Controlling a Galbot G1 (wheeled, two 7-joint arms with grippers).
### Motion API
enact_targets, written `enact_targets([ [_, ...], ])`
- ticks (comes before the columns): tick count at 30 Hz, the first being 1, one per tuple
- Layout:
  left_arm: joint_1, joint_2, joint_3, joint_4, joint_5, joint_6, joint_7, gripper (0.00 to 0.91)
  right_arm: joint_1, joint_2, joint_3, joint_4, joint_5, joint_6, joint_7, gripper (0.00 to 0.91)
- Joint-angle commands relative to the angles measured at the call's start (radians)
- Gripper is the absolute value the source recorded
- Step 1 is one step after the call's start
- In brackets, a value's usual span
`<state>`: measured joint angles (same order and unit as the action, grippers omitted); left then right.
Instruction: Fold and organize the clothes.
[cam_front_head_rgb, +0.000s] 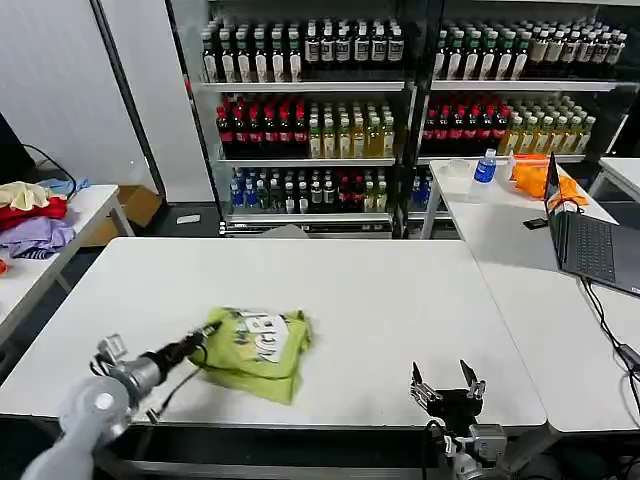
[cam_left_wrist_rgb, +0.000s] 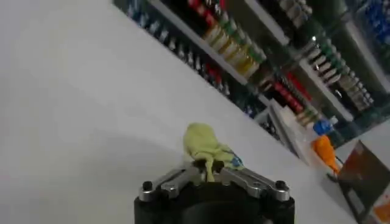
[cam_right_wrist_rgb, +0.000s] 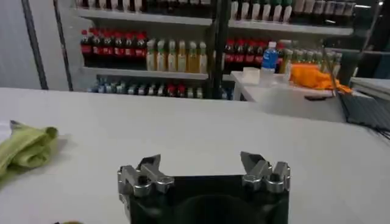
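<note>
one white table (cam_front_head_rgb: 380, 290) carries the lime t-shirt (cam_front_head_rgb: 258, 352), which lies bunched in a rough fold near the table's front edge, toward its left corner, printed side up. the left gripper (cam_front_head_rgb: 207, 331) reaches in from the front-left corner and is clamped on the shirt's left edge. the right gripper (cam_front_head_rgb: 445, 381) waits at the front edge toward the right corner, fingers spread, holding nothing.

Lime-green T-shirt (cam_front_head_rgb: 258, 350), white-and-dark print; white table (cam_front_head_rgb: 380, 300)
</note>
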<state>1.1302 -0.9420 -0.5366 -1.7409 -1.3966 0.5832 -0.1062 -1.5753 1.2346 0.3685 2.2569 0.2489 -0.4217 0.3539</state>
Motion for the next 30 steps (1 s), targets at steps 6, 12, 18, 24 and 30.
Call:
enact_targets([
  [6,-0.169,0.393,-0.246,-0.011,0.251,-0.007,0.017,0.02,0.001,-0.004,-0.008,0.016,0.008,0.008,-0.002,0.907],
  [12,0.001,0.295,-0.117,-0.178,0.625,-0.063,-0.003,0.02,-0.003,-0.008,-0.011,0.008,0.006,0.021,-0.005,0.907],
  [18,0.088,0.095,0.117,-0.137,1.068,-0.178,-0.035,0.02,-0.013,-0.008,-0.015,0.001,-0.002,0.027,-0.005,0.907],
  [24,0.072,0.021,0.243,-0.162,1.161,-0.169,-0.075,0.02,-0.023,-0.02,-0.001,0.013,-0.006,0.029,-0.005,0.907],
  [30,0.039,0.001,0.309,-0.271,1.065,-0.081,-0.083,0.02,-0.037,-0.024,0.006,0.022,-0.009,0.03,-0.005,0.907],
])
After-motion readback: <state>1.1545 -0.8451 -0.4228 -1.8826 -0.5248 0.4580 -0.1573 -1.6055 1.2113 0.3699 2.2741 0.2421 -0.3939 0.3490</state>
